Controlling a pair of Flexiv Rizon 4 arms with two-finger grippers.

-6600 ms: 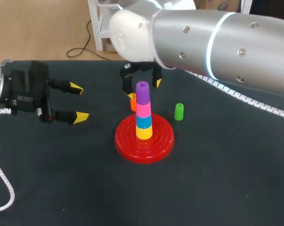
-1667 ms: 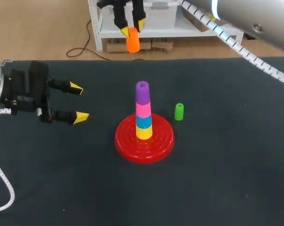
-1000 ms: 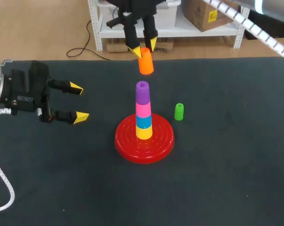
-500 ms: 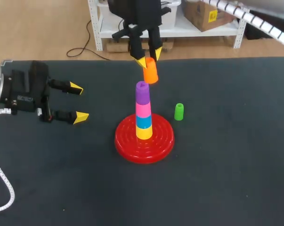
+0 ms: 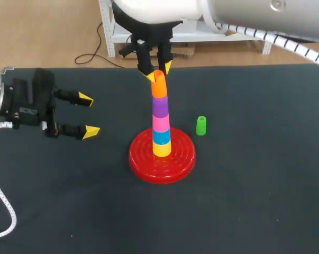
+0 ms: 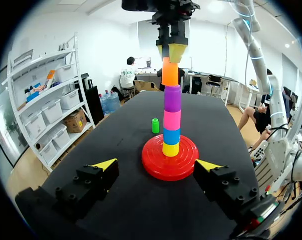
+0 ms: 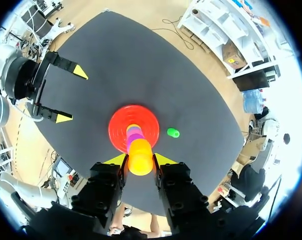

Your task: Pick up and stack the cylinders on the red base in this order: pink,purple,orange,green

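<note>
Orange tapered cylinder [image 5: 158,89] between yellow-tipped fingers [image 5: 147,75]

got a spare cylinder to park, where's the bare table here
Widest bare table is the near strip in front of the base, plus everything right of the green cylinder. A smaller gap lies between the left pincer and the base. Crowded: the stack, with the right pincer on its orange cylinder, and the slot between base and green cylinder.
</note>
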